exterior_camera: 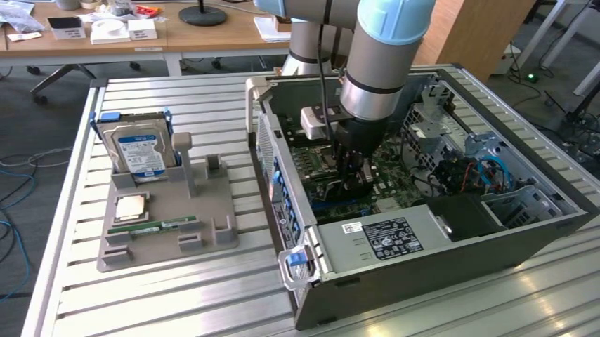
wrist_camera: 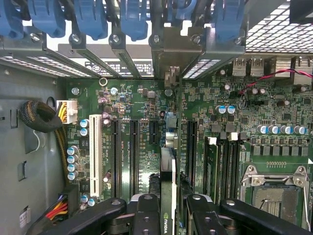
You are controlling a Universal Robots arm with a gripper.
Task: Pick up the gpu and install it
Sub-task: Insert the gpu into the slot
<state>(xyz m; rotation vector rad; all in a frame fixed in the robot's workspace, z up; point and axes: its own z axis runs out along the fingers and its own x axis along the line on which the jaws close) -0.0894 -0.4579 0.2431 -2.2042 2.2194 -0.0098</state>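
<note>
On the exterior view's left, a drive (exterior_camera: pixel 140 151) with a blue-white label is stood in a grey holder (exterior_camera: pixel 164 225); its writing cannot be read. To the right, the gripper (exterior_camera: pixel 352 184) is lowered into the open case (exterior_camera: pixel 422 232). The installing step is judged to be in hand: the gpu (wrist_camera: pixel 167 196) is held edge-on between narrowed fingers (wrist_camera: pixel 146 210), above the board's (wrist_camera: pixel 210 122) slots (wrist_camera: pixel 133 156). Exact alignment with a slot and the rear bracket opening is called for. "NVIDIA" is read on the card.
</note>
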